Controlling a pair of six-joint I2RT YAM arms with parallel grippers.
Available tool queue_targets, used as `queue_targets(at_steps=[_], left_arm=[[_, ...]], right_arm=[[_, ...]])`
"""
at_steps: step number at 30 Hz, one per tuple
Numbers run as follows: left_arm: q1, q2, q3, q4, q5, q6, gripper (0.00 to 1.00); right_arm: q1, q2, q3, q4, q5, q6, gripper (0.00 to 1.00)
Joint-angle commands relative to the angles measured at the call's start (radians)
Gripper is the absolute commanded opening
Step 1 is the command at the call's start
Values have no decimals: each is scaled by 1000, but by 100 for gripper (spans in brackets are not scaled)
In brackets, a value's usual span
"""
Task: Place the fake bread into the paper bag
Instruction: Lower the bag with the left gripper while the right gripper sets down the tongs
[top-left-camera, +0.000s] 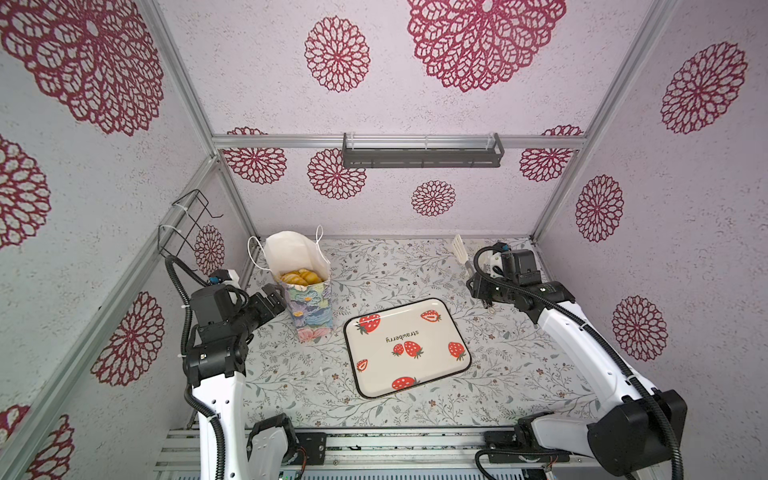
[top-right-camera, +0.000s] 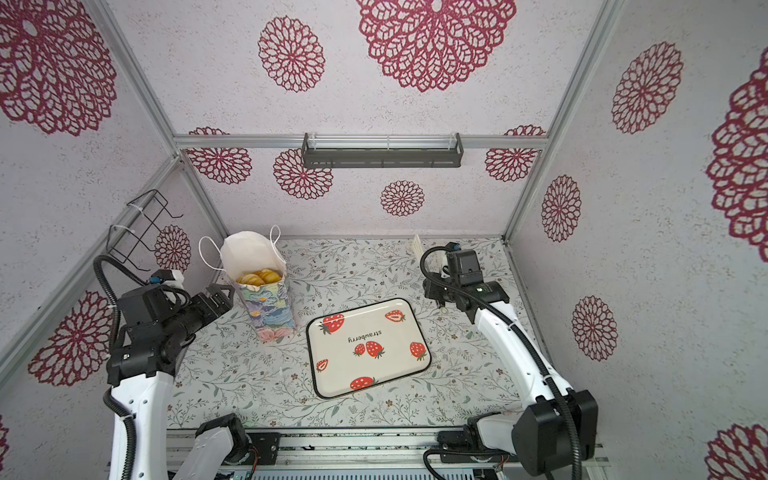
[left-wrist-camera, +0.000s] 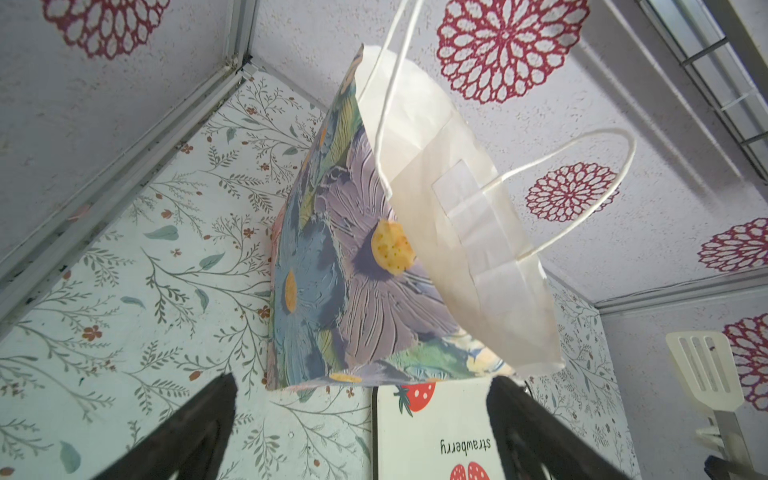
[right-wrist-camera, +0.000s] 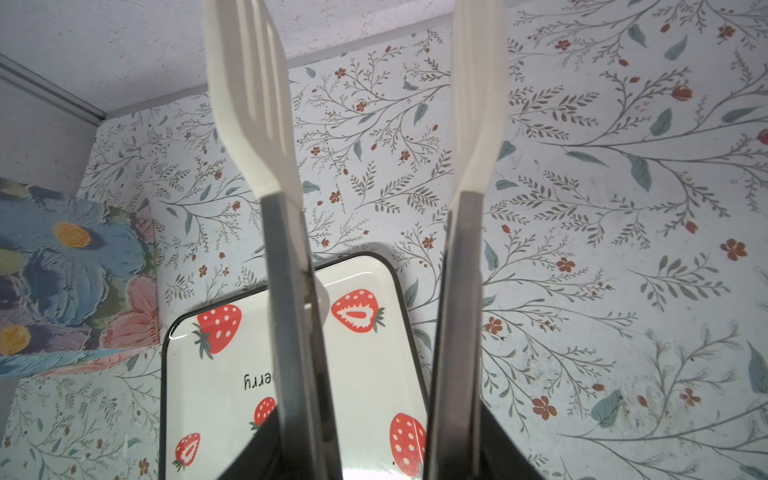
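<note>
Nearest us, the strawberry tray (top-left-camera: 386, 368) lies bare. Farther left, our left gripper (top-left-camera: 277, 298) stands spread wide and empty, just beside the paper bag (top-left-camera: 311, 309), which holds the fake bread (top-left-camera: 300, 277). Far right, our right gripper (right-wrist-camera: 380, 424) clamps the tongs (right-wrist-camera: 257, 124). We judge the loading finished, with no bread visible outside the bag.

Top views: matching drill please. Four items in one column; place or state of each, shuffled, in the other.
1 fake bread
2 paper bag
3 tray
4 tongs

A lying flat mid-table
B gripped by the right tool
C inside the paper bag
D standing beside the open left tool

Pairs: 1-C, 2-D, 3-A, 4-B
</note>
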Motion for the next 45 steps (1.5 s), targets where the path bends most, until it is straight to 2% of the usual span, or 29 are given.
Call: queue_targets(at_steps=[1, 6, 22, 26, 33, 45], left_arm=[[-21, -1, 3, -59, -38, 48, 98], [-34, 14, -4, -85, -47, 96, 97], [-152, 100, -25, -115, -158, 158, 98], [-166, 119, -42, -94, -147, 176, 100], [-227, 115, -82, -41, -212, 216, 97], [-257, 117, -161, 42, -155, 265, 97]], right_arm=[[-31, 18, -2, 66, 7, 21, 51], [-75, 64, -19, 93, -6, 16, 51], [-151, 257, -25, 154, 74, 1, 51], [-170, 322, -21, 180, 72, 1, 51], [-186, 426, 13, 197, 75, -16, 51], [-194, 577, 107, 195, 81, -41, 52]])
